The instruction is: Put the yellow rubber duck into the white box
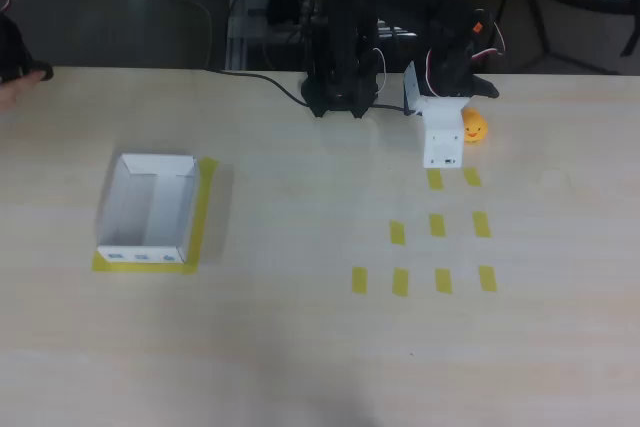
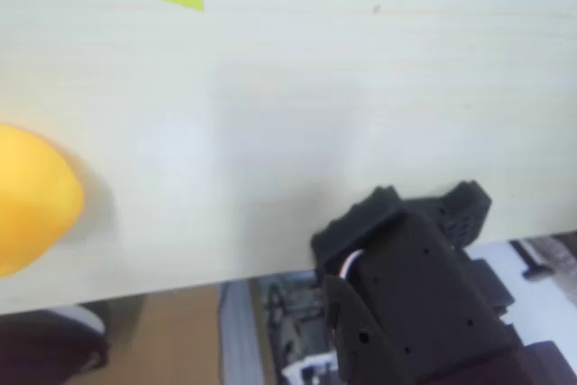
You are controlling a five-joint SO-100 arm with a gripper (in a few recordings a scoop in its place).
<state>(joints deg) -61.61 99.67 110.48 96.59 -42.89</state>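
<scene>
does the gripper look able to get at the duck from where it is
Probably yes. In the overhead view the duck sits on bare table right beside the gripper, with nothing between them. The jaws are open.

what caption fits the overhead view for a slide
Robot arm's gripper beside the yellow rubber duck, with the white box far left on the table.
</scene>
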